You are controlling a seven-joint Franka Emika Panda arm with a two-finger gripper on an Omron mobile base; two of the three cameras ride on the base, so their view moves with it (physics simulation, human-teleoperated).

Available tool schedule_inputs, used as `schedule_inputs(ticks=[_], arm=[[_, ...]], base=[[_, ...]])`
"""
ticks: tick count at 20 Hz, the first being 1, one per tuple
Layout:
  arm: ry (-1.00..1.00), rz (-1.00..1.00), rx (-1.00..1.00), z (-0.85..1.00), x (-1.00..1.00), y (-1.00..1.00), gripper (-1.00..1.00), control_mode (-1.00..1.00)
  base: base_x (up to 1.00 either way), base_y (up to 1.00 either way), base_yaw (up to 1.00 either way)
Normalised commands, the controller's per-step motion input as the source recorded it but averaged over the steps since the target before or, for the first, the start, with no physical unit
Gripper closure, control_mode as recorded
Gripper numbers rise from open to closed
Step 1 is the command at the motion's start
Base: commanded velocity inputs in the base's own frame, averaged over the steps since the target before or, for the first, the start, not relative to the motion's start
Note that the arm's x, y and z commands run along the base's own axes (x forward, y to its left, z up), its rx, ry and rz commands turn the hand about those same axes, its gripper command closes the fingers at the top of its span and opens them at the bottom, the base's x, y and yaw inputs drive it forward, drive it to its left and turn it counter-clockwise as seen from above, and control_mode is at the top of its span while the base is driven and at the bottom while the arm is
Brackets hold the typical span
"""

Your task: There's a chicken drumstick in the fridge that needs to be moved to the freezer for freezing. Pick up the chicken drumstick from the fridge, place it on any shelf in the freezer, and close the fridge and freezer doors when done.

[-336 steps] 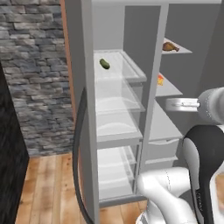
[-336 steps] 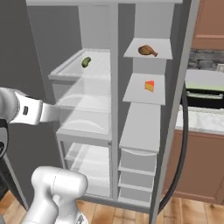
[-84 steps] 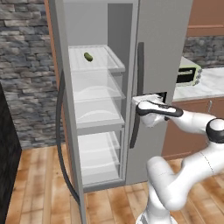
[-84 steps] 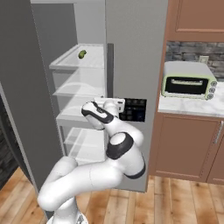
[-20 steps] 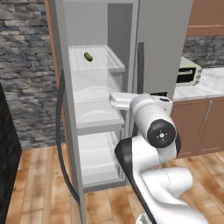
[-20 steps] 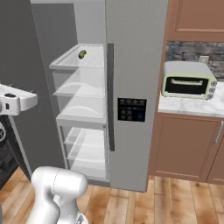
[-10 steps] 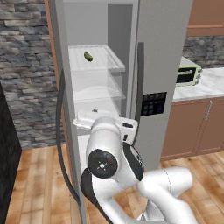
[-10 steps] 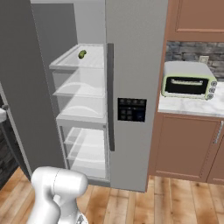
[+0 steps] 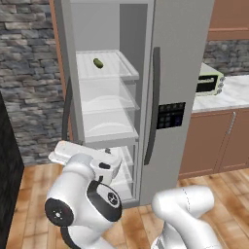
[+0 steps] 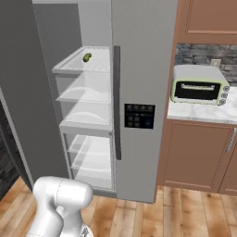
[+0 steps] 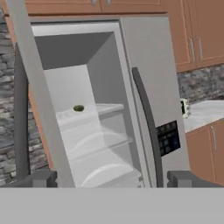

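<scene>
The chicken drumstick is hidden; the right-hand fridge door (image 9: 177, 82) (image 10: 141, 69) is shut, with its dark handle (image 11: 146, 127) upright. The left-hand freezer door (image 9: 62, 73) (image 10: 25, 102) (image 11: 35, 100) stands open, showing white shelves (image 9: 104, 104). A small green item (image 9: 98, 63) (image 10: 86, 57) (image 11: 78, 108) lies on the top shelf. My gripper (image 11: 111, 179) is open with nothing between its fingertips (image 11: 41, 178), well back from the freezer and facing it. My arm (image 9: 87, 194) is folded low in front of the freezer's bottom shelves.
A pale green toaster oven (image 10: 199, 85) (image 9: 209, 83) sits on the marble counter to the right, above brown cabinets (image 10: 199, 152). A stone wall (image 9: 29, 73) stands left of the open freezer door. Wooden floor (image 10: 185, 213) lies in front.
The fridge door, open long ago with the drumstick on its top shelf, is now shut. In the last second my arm has swung left and down, away from the fridge door handle.
</scene>
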Motion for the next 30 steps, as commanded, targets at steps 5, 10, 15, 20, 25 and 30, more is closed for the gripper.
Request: schedule_inputs(ticks=[5,10,15,20,25,30], arm=[[-0.03,-0.12,0.00,-0.42,0.04,0.60,-1.00,-1.00],[-0.03,-0.12,-0.01,-0.40,0.16,0.65,-1.00,-1.00],[0.02,-0.12,-0.01,-0.11,0.33,0.21,-1.00,-1.00],[0.14,-0.10,-0.04,-0.36,0.57,-0.01,-1.00,-1.00],[0.18,-0.10,-0.11,-0.31,0.49,-0.01,-1.00,-1.00],[0.07,-0.02,-0.03,-0.28,0.40,0.21,-1.00,-1.00]], base=[[0.00,0.00,0.00],[0.00,0.00,0.00],[0.00,0.00,0.00],[0.00,0.00,0.00],[0.00,0.00,0.00],[0.00,0.00,0.00]])
